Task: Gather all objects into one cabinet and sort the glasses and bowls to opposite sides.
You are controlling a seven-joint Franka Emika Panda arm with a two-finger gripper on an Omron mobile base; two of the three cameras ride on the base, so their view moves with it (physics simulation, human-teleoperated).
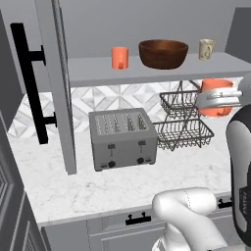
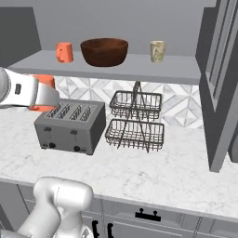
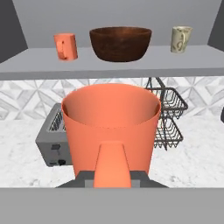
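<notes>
Gripper (image 1: 215, 99) held level in front of the cabinet shelf (image 1: 162, 72), just below its edge, jaws pinching an upright orange mug (image 3: 111, 129) with its handle toward the hand. Beyond and above the jaws, the shelf carries a second orange mug (image 3: 66, 47), the wooden bowl (image 3: 120, 43) and the cream mug (image 3: 180, 39). Below the jaws lie the marble counter (image 2: 153, 172), toaster (image 2: 70, 125) and wire racks (image 2: 135, 122).

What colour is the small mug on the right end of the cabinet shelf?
Cream-beige with a faint mottled pattern: the small cream patterned mug shows best in the hand view.
</notes>
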